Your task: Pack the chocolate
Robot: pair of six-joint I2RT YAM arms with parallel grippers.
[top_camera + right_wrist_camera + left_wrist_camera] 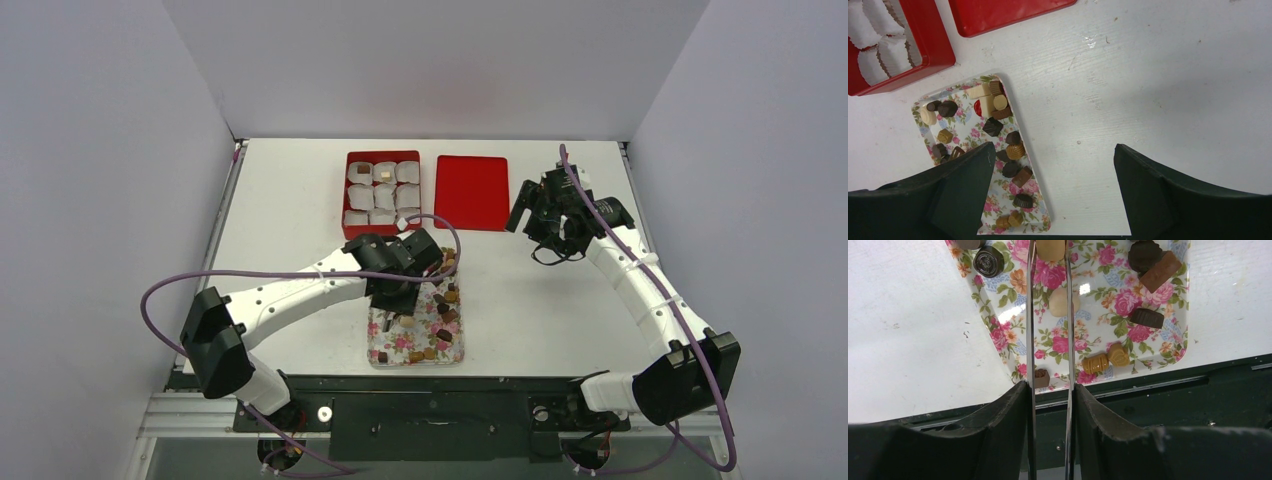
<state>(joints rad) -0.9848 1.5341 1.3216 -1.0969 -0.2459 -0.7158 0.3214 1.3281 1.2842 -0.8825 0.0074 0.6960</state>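
Observation:
The chocolate (pixel 447 296) lies as several small dark, tan and cream pieces on a floral tray (pixel 416 343) near the table's front edge. My left gripper (pixel 400 305) hangs over the tray's left half. In the left wrist view its two thin blades run close together, and a cream chocolate (pixel 1050 249) sits tight between the left gripper (pixel 1049 244) tips. A second cream piece (pixel 1059 302) lies under the blades. My right gripper (pixel 540 215) hovers at the back right; in its wrist view the right gripper (pixel 1054 156) is wide open over bare table beside the tray (pixel 968 131).
A red box (pixel 347 195) with white paper cups stands behind the tray, with two pieces in its back cups. Its red lid (pixel 471 192) lies flat to the right. The table's dark front rail (pixel 1173 390) runs just past the tray's near end.

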